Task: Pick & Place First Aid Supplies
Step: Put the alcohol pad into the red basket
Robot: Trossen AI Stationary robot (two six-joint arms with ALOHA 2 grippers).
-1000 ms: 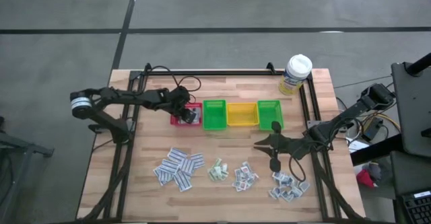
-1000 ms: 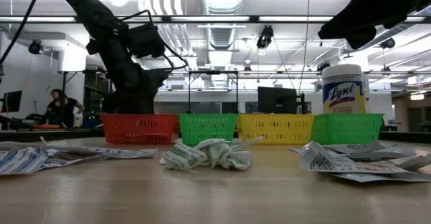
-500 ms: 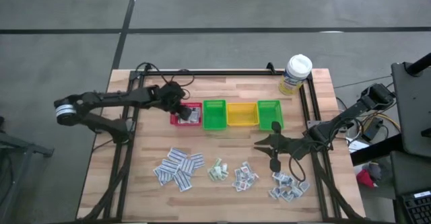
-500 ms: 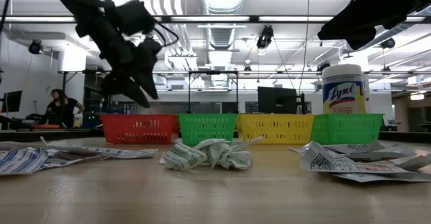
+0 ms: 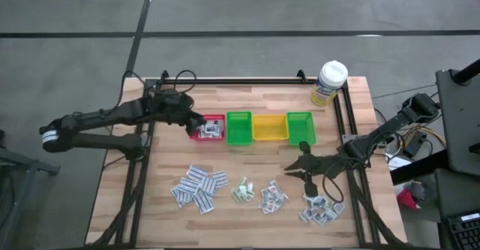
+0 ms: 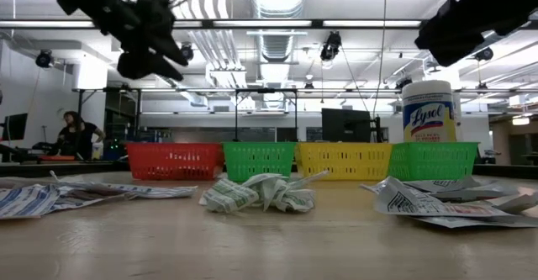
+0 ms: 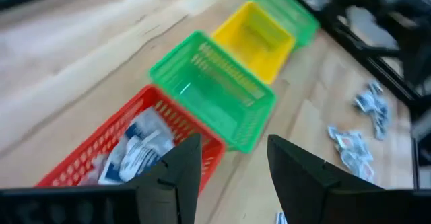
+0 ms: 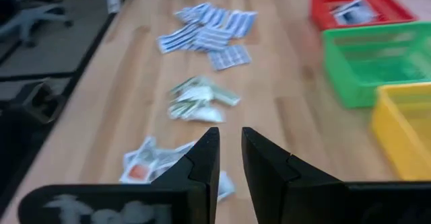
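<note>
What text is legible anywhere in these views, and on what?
"Lysol": on the label of the white-capped bottle, low view.
Smaller print under that brand name: too small to read.
Same bottle in the high view: yellow label, nothing readable.
Print on the paper packets: blurred, unreadable in every view.
Packets in the red bin: print blurred.
No other readable text or signs.

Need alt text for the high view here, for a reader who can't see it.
Seen from above, the left end effector hangs open beside a red bin holding white packets. More packets lie in piles along the wooden table, the right end effector above them.
</note>
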